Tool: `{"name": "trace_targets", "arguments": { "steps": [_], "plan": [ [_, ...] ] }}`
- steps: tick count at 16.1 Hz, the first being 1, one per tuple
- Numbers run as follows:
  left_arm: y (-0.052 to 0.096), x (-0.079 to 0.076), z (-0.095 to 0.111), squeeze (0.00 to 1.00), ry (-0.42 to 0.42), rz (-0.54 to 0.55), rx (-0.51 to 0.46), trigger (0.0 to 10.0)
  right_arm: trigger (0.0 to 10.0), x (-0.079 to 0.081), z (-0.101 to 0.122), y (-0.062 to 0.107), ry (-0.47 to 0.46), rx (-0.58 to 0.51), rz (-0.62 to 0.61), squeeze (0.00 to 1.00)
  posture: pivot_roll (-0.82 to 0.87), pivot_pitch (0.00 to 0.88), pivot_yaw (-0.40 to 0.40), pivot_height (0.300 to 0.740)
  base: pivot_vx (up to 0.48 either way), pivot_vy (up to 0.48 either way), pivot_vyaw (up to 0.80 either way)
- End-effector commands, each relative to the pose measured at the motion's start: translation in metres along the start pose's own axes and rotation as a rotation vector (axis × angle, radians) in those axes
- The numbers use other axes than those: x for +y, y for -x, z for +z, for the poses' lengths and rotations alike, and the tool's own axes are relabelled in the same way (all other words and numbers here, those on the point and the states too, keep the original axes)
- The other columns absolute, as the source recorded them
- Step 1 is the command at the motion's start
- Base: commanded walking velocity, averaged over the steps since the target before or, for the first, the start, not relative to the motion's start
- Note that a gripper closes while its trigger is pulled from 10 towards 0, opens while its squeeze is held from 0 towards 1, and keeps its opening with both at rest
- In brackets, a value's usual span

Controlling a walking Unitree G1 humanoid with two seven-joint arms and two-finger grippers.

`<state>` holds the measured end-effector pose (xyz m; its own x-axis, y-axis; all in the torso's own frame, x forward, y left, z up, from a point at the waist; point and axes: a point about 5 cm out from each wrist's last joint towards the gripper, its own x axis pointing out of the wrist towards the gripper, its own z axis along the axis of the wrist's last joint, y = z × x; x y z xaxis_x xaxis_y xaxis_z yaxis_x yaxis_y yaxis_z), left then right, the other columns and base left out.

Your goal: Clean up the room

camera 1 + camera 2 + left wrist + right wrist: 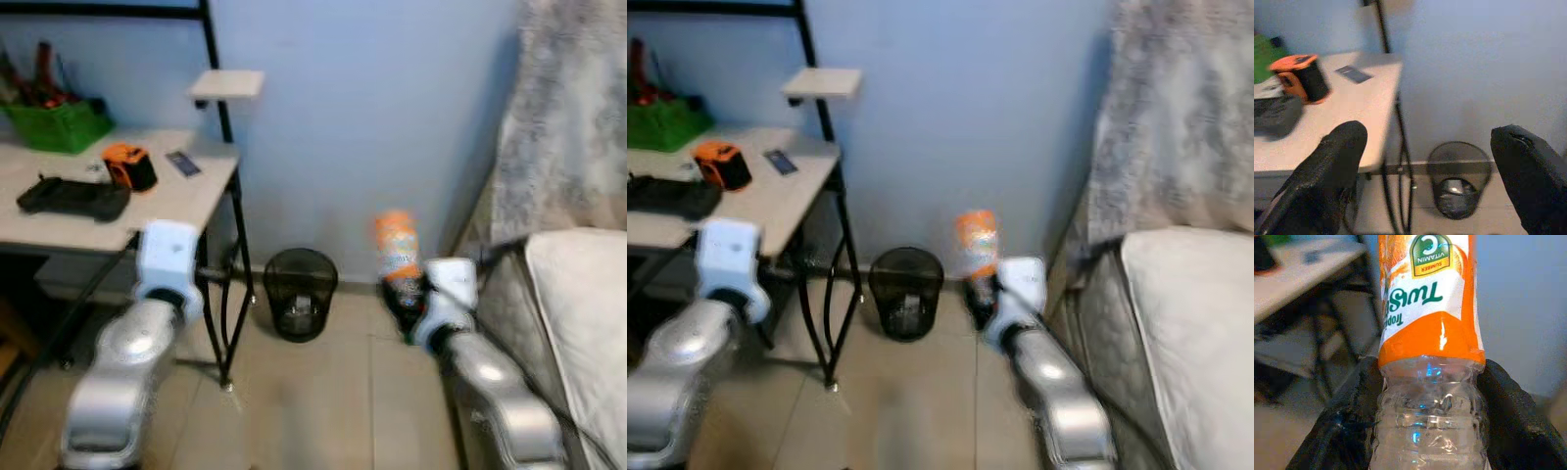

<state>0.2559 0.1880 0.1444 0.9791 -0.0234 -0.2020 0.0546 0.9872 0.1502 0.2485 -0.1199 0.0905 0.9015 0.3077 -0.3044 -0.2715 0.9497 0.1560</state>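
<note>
Clamped in my right tool (404, 292) is an empty plastic bottle (396, 245) with an orange label, held upside down above the floor between the bed (578, 323) and the black mesh wastebasket (300, 292). I judge the pickup done and the drop into that basket left; something pale already lies at its bottom. Upside down in the right wrist view, the label reads "VITAMIN C", "SUMBER" and "Twis", with "Trop" partly cut off. My left tool (1425, 181) hangs wide open, empty, beside the tabletop (186, 191).
</note>
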Motion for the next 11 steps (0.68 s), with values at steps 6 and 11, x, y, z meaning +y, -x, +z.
{"name": "trace_targets", "arguments": {
  "steps": [6, 11],
  "plan": [
    [-0.0006, -0.0054, 0.0049, 1.00, -0.009, -0.033, -0.016, 10.0, 10.0, -0.0110, 0.0028, 0.0021, -0.004, -0.012, -0.042, 0.00, 0.02, 0.000, 0.032, 0.740, 0.312, 0.000, 0.00],
    [-0.0017, -0.0039, 0.0045, 1.00, -0.020, -0.032, -0.010, 10.0, 10.0, -0.0123, 0.0018, 0.0009, -0.012, -0.005, -0.045, 0.00, 0.03, 0.000, 0.034, 0.740, 0.310, 0.000, 0.00]
  ]
}}
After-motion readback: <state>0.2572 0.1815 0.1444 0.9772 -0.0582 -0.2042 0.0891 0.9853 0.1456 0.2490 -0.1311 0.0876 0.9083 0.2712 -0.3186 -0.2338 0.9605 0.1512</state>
